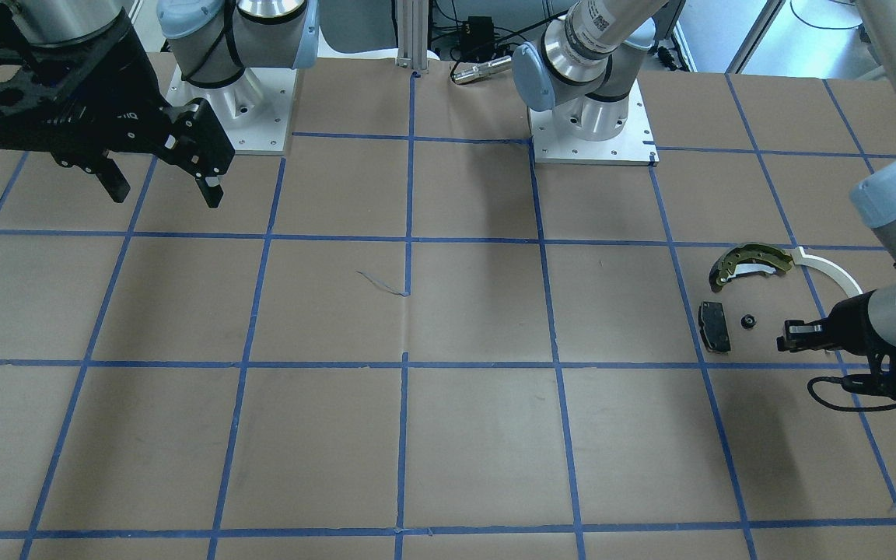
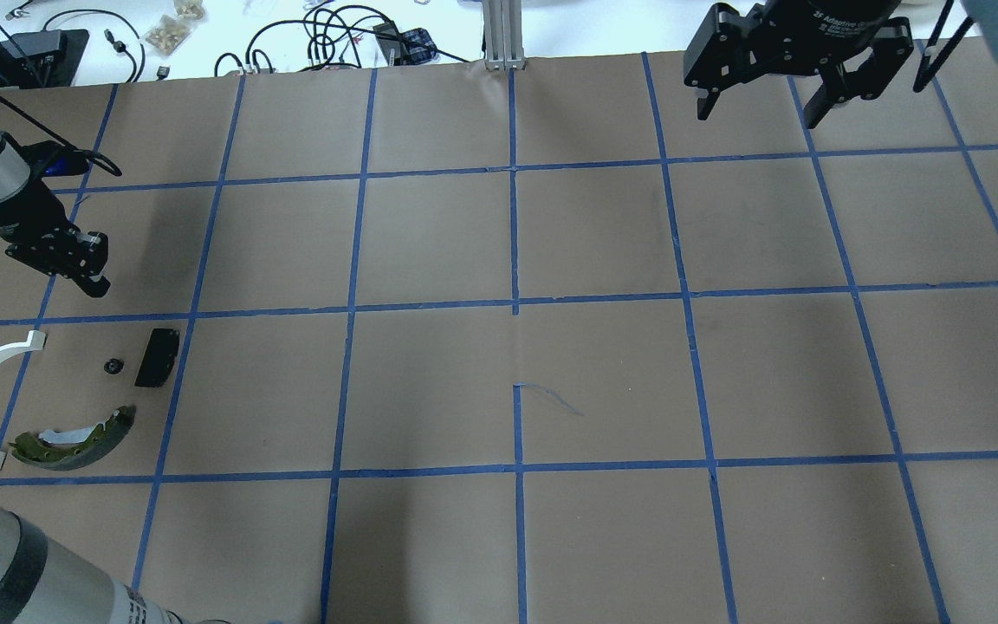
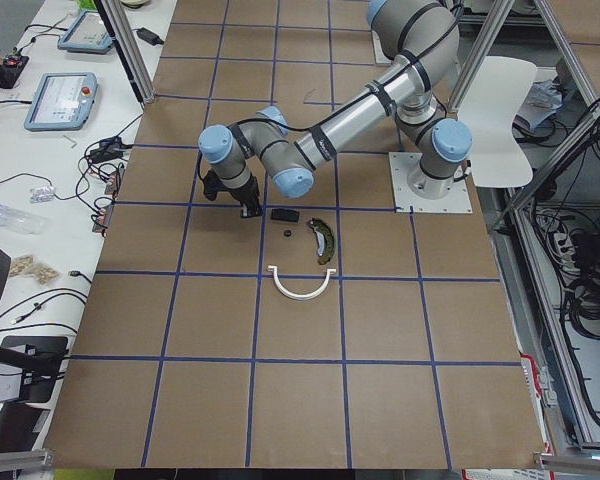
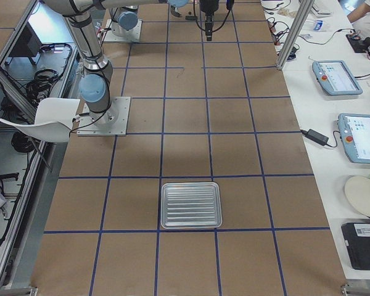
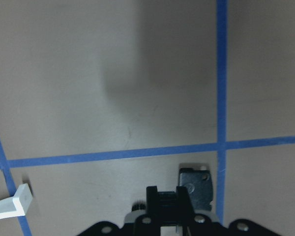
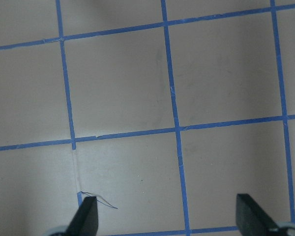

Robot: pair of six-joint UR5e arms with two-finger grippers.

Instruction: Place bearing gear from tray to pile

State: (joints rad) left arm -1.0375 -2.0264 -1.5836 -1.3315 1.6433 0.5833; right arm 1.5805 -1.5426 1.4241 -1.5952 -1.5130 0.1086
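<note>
The bearing gear (image 1: pixel 747 320), a small black round part, lies on the table inside the pile, also in the overhead view (image 2: pixel 113 366). Around it are the black pad (image 1: pixel 714 327), the olive-and-black brake shoe (image 1: pixel 751 263) and the white plastic arc (image 1: pixel 829 272). My left gripper (image 1: pixel 794 333) hovers just beside the pile, shut on something; its wrist view shows the pad (image 5: pixel 196 186) and the arc's end (image 5: pixel 14 206). My right gripper (image 1: pixel 164 183) is open and empty, high over the far side of the table. The silver tray (image 4: pixel 191 205) is empty.
The table (image 2: pixel 516 260) is brown paper with a blue tape grid. The two arm bases (image 1: pixel 592 124) stand at the robot's edge. Cables and small items (image 2: pixel 334 35) lie beyond the far edge.
</note>
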